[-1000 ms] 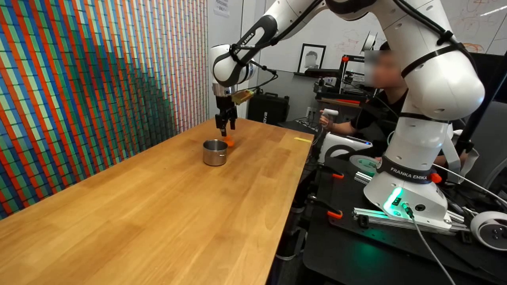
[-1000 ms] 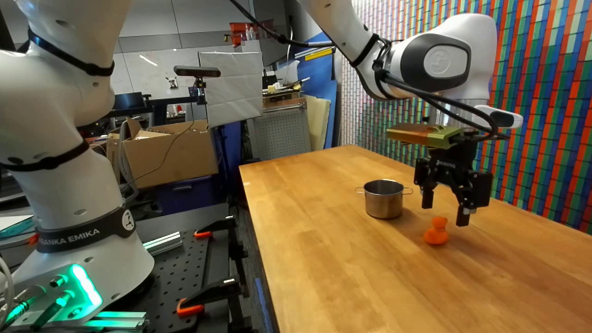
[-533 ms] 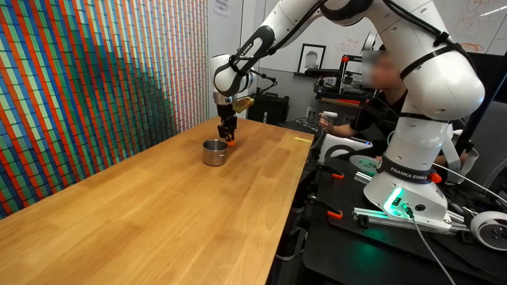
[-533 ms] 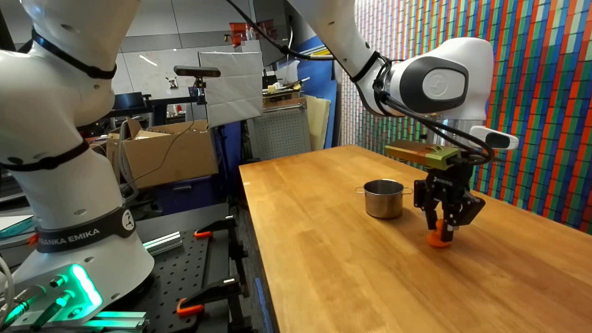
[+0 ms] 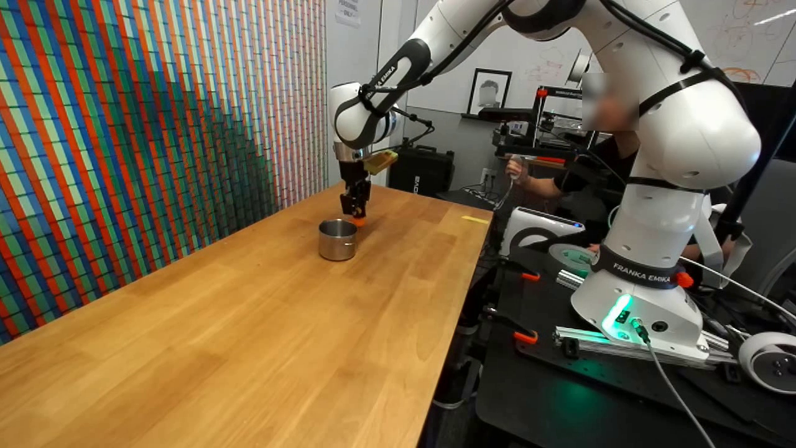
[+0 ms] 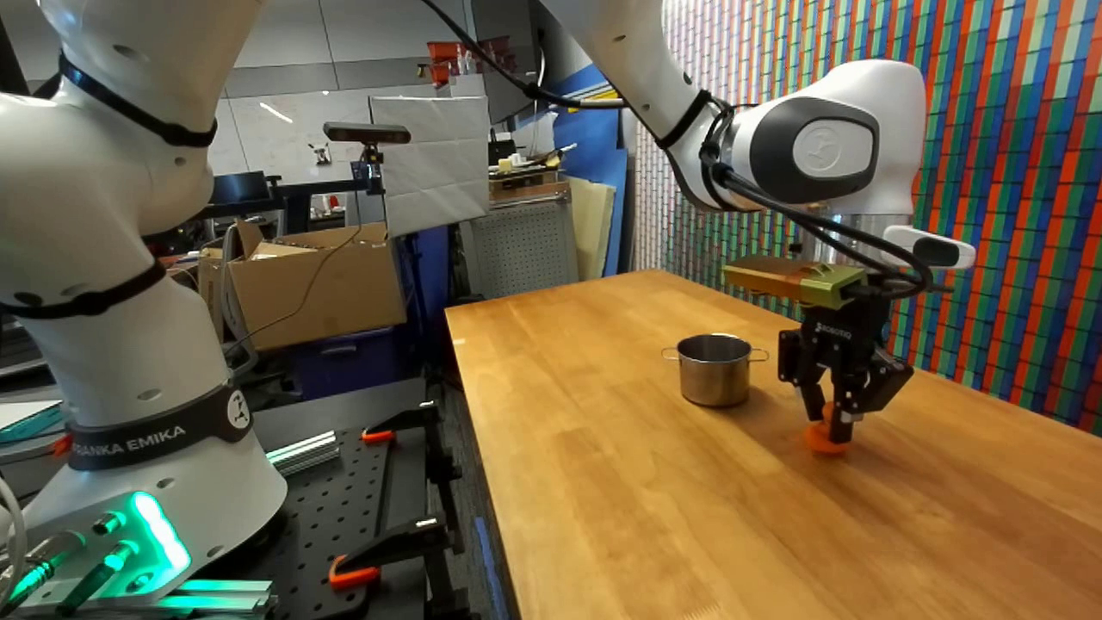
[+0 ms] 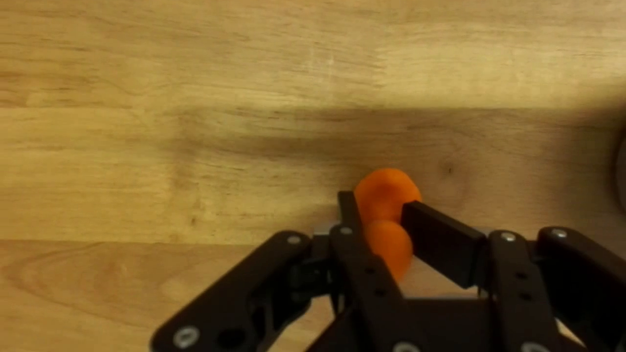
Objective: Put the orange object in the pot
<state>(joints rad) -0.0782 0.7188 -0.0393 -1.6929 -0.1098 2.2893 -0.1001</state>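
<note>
The orange object [image 7: 389,242], a small rounded figure like a duck, stands upright between the black fingers of my gripper [image 7: 379,201]. Both fingers press on its sides in the wrist view, and part of it is hidden behind them. In an exterior view its round base [image 6: 826,443] shows below the fingertips, at the table or barely above it; I cannot tell which. Beside it stands the pot [image 6: 715,379], shiny grey metal with two thin wire handles and an open top. That pot [image 5: 337,242] is close to the gripper, and only its dark edge shows at the wrist view's right border.
The long wooden table [image 5: 267,323] carries a yellow strip [image 5: 475,219] near its edge. A patterned wall [image 6: 1016,172] runs along the table's far side. Clamps [image 6: 405,551] sit at the edge of the black robot base. A person sits behind the arm.
My gripper has come down over the orange object and its fingers have closed on it. Over the last half second gripper and object have shifted slightly upward. The pot has stayed put.
</note>
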